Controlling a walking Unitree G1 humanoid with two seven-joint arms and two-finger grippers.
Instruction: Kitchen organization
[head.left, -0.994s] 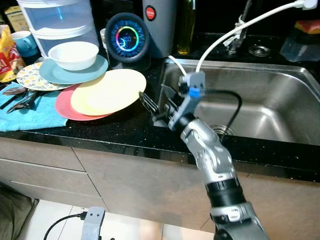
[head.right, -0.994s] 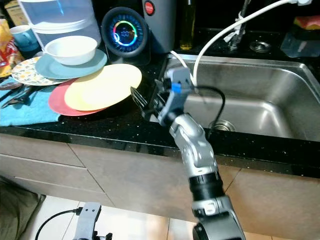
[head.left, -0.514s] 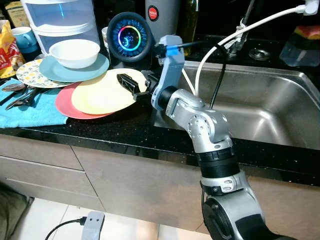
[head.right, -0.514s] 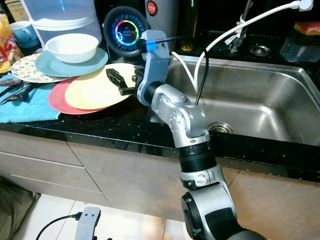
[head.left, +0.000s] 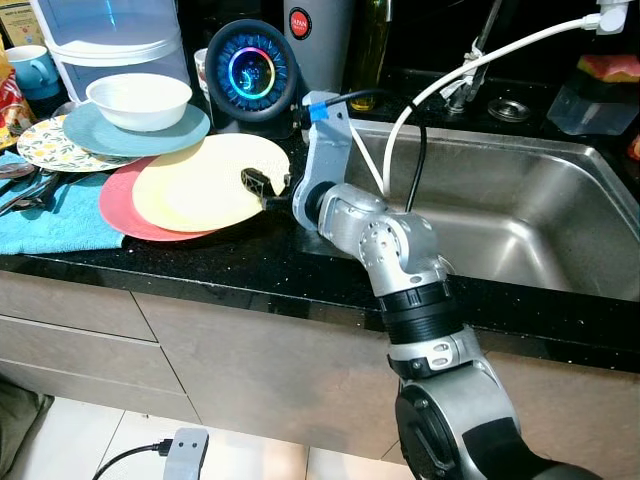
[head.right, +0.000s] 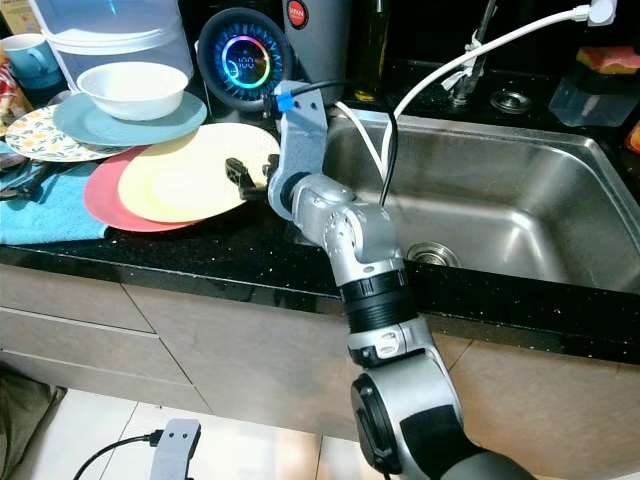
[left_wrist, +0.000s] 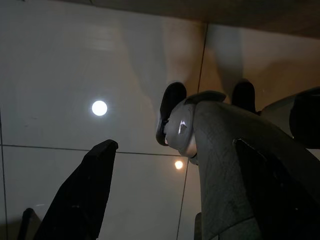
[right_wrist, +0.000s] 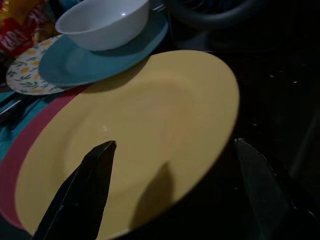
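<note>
The round yellow plate covers most of the round pink plate beneath it; the patterned plate lies half under the blue plate.

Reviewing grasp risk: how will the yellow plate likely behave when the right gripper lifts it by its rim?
The yellow plate looks rigid and glossy, so probably slippery. It lies on the red plate, so it may slide. The open right gripper is at its rim.

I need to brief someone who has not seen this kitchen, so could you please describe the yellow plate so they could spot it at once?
Start at the steel sink and look to the black counter on its left. There lies a stack of dishes; the yellow plate is nearest the sink, on top of a red plate, with the right gripper at its rim. It is the only plain yellow dish.
</note>
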